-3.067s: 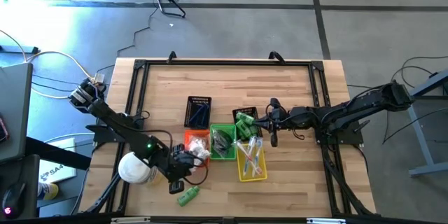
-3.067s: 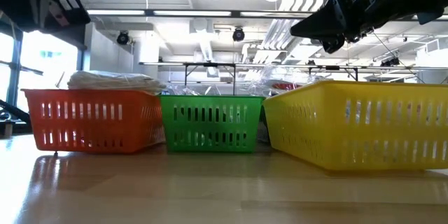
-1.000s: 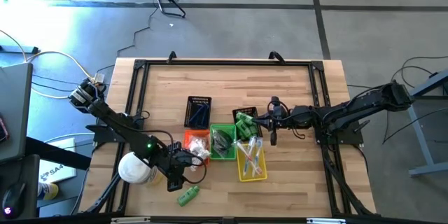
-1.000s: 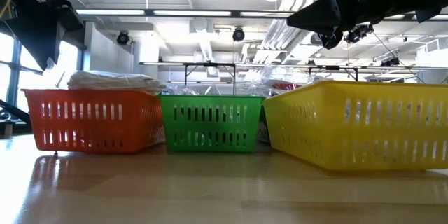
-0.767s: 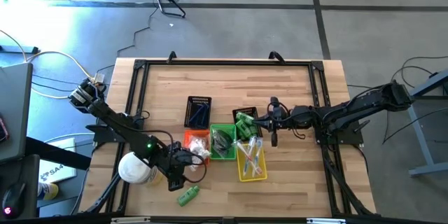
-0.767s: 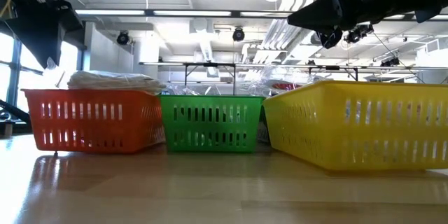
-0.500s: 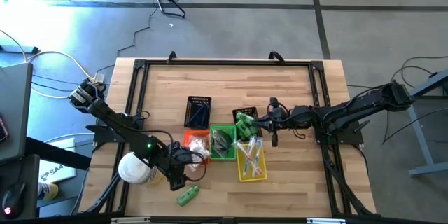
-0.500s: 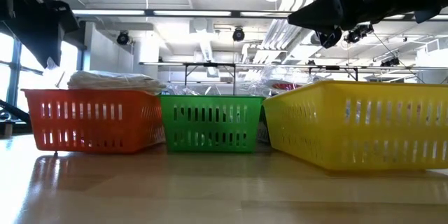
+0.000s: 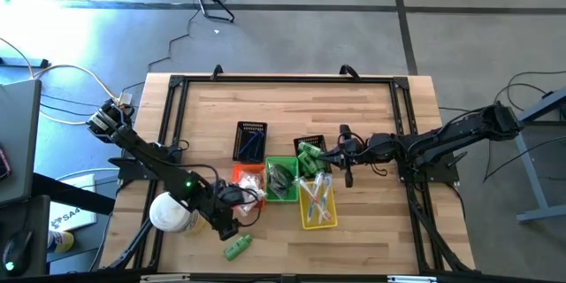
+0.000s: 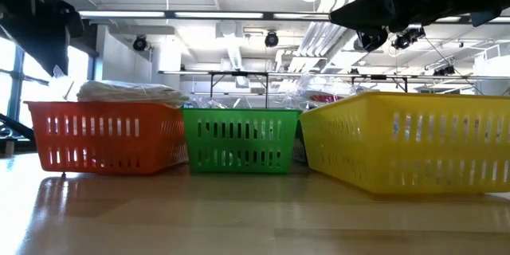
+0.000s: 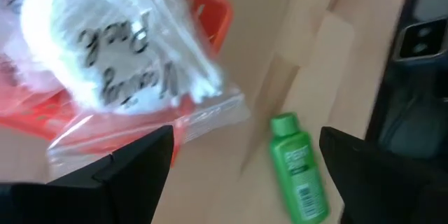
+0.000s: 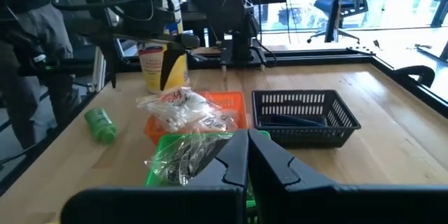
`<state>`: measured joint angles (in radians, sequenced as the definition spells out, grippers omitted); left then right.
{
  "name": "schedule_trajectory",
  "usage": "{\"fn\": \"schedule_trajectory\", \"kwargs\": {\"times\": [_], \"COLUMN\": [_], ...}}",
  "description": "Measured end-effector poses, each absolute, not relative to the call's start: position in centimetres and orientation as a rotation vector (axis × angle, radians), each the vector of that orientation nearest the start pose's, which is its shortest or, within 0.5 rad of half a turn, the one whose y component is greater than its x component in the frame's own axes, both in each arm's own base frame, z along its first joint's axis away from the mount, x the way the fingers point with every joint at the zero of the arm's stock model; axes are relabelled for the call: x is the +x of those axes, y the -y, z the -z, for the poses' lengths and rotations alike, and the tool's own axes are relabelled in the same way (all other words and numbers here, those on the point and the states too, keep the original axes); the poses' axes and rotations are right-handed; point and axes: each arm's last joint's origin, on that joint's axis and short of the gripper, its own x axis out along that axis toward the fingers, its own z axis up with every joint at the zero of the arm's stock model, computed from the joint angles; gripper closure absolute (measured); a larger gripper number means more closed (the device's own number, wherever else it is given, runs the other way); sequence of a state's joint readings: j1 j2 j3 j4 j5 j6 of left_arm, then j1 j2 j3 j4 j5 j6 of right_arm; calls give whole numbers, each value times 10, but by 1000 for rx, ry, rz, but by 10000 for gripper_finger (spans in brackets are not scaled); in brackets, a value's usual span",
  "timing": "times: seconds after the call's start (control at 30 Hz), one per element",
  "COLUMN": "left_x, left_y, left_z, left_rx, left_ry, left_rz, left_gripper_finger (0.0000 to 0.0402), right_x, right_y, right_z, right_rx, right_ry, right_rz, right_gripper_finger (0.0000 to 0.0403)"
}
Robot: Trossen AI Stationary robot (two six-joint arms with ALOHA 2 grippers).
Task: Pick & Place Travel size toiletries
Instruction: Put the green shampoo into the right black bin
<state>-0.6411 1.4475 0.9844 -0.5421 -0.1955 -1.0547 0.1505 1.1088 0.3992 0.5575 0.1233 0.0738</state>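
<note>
One green bottle (image 9: 236, 248) loose on counter (image 9: 380, 124); rest binned.
Left fingers (image 11: 241, 159) spread above it; right fingers (image 12: 248, 155) closed, empty.

Overhead and table-level views, both sharing the orange basket (image 9: 247, 177).

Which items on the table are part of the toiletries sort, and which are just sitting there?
Job items:
- green bottle, loose on the table
- clear-wrapped white pieces, bag overhanging the orange basket
- green tubes in a black basket
- wrapped sticks in the yellow basket
- left gripper, open above the bottle

Bystanders:
- round white container
- right gripper, shut, waiting over the baskets
</note>
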Motion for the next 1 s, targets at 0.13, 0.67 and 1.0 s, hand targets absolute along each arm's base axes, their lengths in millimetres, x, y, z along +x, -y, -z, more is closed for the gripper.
{"fn": "schedule_trajectory", "kwargs": {"times": [0.13, 0.67, 1.0], "left_x": [236, 254, 267], "left_y": [169, 183, 204], "left_z": [-232, -233, -215], "left_rx": [-580, -683, -687], "left_ry": [-967, -839, -903], "left_rz": [-85, 16, 81], "left_gripper_finger": [50, 50, 50], "right_x": [221, 221, 221], "right_y": [-31, -32, -32], "right_z": [-211, -211, -211], "right_rx": [55, 59, 59], "right_ry": [-153, -155, -155], "right_rz": [-50, -98, -98], "right_gripper_finger": [400, 400, 400]}}
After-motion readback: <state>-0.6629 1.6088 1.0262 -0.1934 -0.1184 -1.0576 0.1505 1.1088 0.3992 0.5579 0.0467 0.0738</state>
